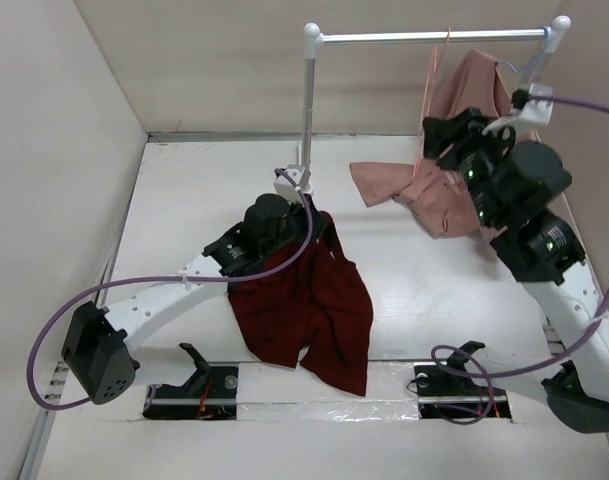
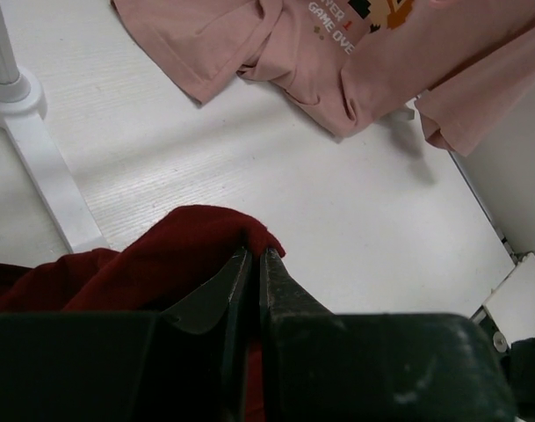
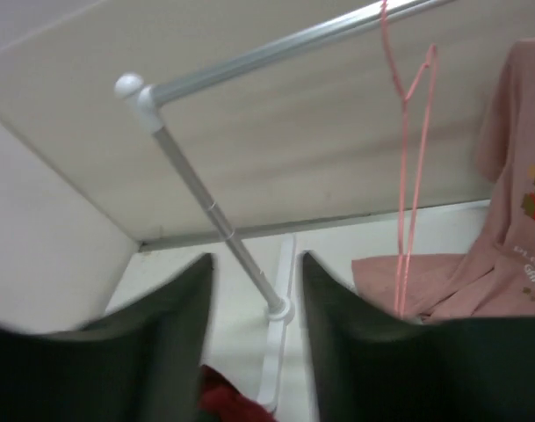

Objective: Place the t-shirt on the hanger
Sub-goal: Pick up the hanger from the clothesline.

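Closest to you, the left gripper (image 2: 254, 257) is pinching a raised fold of the maroon t-shirt (image 1: 304, 310). Its 2 fingers are clamped almost together, with only cloth between them. The rest of the shirt is draping down from that pinch and bunching on the white table (image 1: 204, 200), toward the near edge between the 2 arm bases.

It's plain cloth, so I'd expect it to be light, floppy and in no way fragile, but it's going to sag and fold over itself whenever you're holding it by 1 point. Going for the collar or a shoulder seam looks smarter to me than a random fold, since the neck opening is what needs to be spreading over the wire. From here I can't tell which part of the shirt you've got.

Further back, the right gripper (image 3: 256, 259) is hanging up high with its fingers spread wide, holding nothing and facing the rack. Beyond it, the thin pink wire hanger (image 3: 401, 193) is dangling from the metal rail (image 1: 434, 37), just beside a pink printed t-shirt (image 2: 337, 53).
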Robot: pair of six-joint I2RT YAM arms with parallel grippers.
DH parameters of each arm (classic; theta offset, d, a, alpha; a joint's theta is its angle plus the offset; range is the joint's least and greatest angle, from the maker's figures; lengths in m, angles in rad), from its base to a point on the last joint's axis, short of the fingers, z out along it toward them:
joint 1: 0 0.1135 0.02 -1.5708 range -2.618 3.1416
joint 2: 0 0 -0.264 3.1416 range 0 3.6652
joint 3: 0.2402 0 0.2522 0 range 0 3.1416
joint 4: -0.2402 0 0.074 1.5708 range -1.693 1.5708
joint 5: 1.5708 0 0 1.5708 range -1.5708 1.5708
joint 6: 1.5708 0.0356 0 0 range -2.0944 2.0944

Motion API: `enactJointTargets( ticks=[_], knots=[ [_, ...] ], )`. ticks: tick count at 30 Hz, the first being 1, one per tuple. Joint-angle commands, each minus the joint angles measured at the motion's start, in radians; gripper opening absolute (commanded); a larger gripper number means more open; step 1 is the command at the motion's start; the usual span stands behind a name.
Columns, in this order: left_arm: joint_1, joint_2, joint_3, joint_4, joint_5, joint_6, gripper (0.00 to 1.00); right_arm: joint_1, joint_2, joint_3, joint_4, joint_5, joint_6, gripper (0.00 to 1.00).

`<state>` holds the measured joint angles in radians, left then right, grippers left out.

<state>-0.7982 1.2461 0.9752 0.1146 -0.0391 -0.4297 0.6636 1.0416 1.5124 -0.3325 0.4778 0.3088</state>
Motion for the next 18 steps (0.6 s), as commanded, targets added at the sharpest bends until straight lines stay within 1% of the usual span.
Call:
enactJointTargets(
  ticks=[1,3,4,6,7,11,14,18],
  knots=[
    [-0.019,-0.065,-0.026,0.042,-0.016,-0.006,0.00,-0.164,0.095,0.141,-0.082,-0.093,-0.083,0.57],
    [-0.019,-0.080,-0.039,0.056,-0.005,-0.010,0.00,-0.246,0.173,0.193,-0.115,-0.129,-0.080,0.63],
    [-0.019,-0.082,-0.044,0.056,-0.002,-0.009,0.00,-0.319,0.199,0.234,-0.123,-0.189,-0.070,0.63],
    [-0.019,-0.085,-0.046,0.056,0.010,-0.009,0.00,-0.372,0.265,0.267,-0.134,-0.254,-0.063,0.64],
    [-0.019,-0.088,-0.050,0.059,0.013,-0.009,0.00,-0.387,0.282,0.279,-0.134,-0.283,-0.065,0.64],
    [-0.019,-0.093,-0.046,0.054,-0.001,0.000,0.00,-0.401,0.337,0.331,-0.120,-0.238,-0.089,0.66],
    [-0.019,-0.091,-0.056,0.069,0.007,0.000,0.00,-0.423,0.403,0.377,-0.151,-0.274,-0.092,0.65],
    [-0.019,-0.088,-0.053,0.066,0.010,0.003,0.00,-0.446,0.466,0.413,-0.137,-0.281,-0.108,0.63]
  ],
)
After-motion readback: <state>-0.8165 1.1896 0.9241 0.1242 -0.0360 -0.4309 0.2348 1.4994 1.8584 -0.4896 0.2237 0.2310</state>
